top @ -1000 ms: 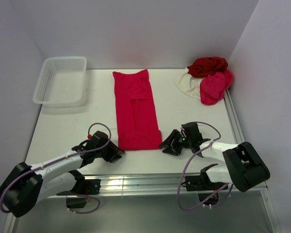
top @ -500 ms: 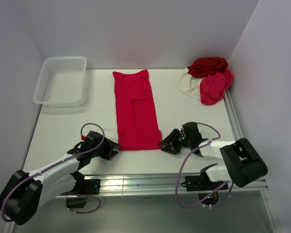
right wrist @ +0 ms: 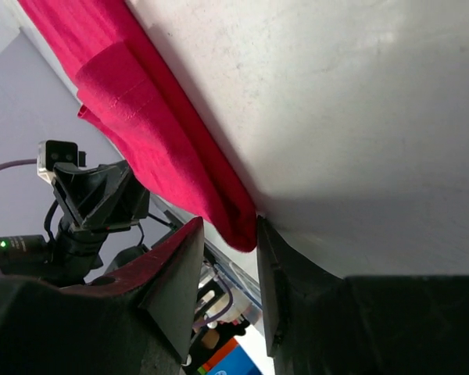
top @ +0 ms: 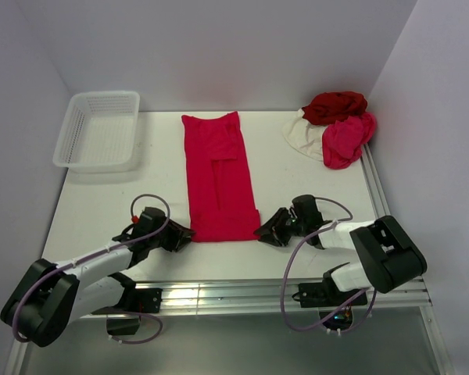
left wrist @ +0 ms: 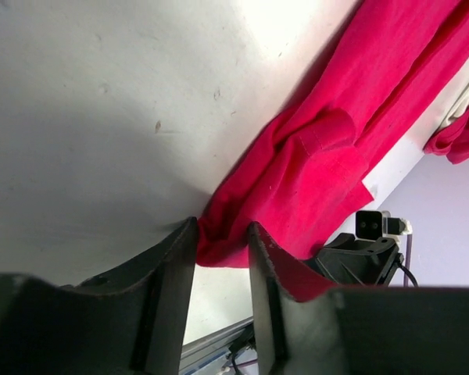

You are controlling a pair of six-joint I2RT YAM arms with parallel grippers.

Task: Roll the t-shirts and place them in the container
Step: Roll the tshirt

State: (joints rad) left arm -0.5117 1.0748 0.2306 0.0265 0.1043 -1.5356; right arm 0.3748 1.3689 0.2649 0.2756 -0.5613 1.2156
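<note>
left gripper (top: pixel 187 233) crept in; it and right gripper (top: pixel 260 232), slightly spread, straddle crimson t-shirt (top: pixel 219 172) hem corners.

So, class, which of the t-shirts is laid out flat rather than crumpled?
The bright crimson fabric t-shirt, lying as a long flat strip. The dark red t-shirt, pink-red t-shirt and whitish t-shirt are crumpled in one heap at the far right corner.

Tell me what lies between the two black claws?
The near hem of the flat crimson fabric t-shirt, from left gripper to right gripper, in the top view.
</note>
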